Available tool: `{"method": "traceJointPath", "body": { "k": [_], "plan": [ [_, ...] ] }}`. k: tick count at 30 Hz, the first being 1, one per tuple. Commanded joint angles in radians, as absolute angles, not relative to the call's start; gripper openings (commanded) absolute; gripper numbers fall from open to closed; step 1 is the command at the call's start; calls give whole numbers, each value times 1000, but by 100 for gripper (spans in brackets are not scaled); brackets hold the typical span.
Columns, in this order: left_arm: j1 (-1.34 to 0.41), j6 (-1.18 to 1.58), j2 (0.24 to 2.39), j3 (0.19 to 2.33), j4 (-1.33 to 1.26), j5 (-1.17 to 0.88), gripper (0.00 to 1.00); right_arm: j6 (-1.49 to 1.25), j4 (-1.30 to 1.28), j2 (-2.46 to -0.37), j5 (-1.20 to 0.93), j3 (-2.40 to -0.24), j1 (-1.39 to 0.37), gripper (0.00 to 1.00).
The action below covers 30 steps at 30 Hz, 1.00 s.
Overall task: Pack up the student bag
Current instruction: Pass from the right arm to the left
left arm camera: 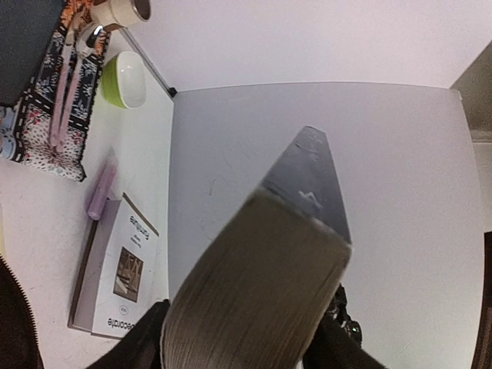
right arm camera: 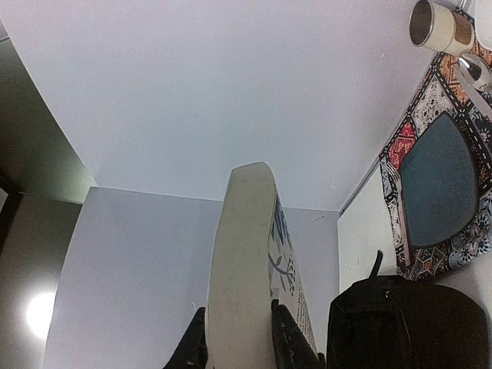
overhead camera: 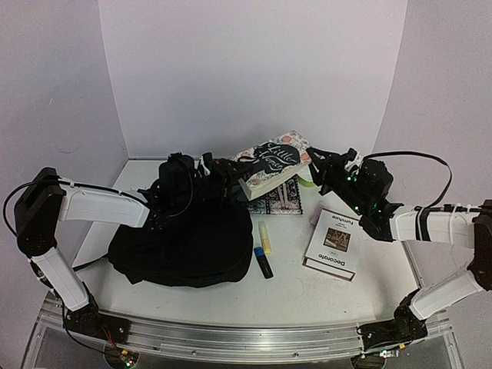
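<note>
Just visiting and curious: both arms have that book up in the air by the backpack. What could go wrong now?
The thick paperback hangs in mid-air, the right arm's jaws clamped on one end, the left arm's jaws flanking the other. If one lets go before the other grips firmly, it could drop. The student bag is slumped with no wide opening showing, so the book might snag or shove it.
</note>
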<state>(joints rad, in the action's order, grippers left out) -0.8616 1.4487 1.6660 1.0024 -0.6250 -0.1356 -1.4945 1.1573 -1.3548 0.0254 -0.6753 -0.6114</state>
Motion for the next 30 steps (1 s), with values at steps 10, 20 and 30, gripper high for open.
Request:
{"method": "traceJointPath", "body": {
  "k": [10, 20, 30],
  "plan": [
    [-860, 1403, 1537, 903, -782, -133, 6, -1479, 1307, -1291, -82, -608, -621, 15],
    [-737, 1382, 1474, 860, -781, -359, 0, -1295, 1156, -1332, -367, -624, -574, 60],
    [-627, 1406, 1418, 831, -773, -654, 0, -972, 884, -1391, -706, -740, -509, 95]
  ]
}}
